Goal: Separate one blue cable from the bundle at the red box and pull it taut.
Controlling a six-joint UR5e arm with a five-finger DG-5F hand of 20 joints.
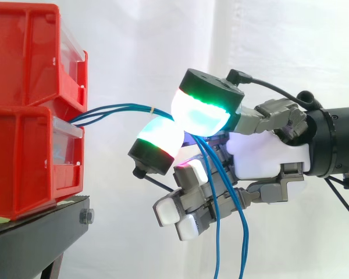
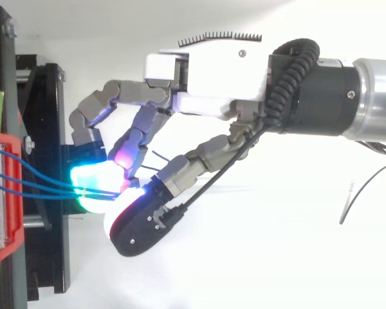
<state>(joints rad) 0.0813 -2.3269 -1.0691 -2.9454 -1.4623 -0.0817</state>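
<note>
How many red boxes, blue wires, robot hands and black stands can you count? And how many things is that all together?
red boxes: 2, stacked
blue cables: 3, counted where they leave the box in the top view
robot hand: 1, pinching the blue cables
black stand: 1
Total: 7

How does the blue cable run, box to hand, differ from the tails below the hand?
The run lies nearly level, slightly bowed, strands bunched and banded; the tails hang straight down, spread apart. The run enters the red box; the tails dangle loose below the hand. Both are the same blue strands, pinched between the glowing pads.
</note>
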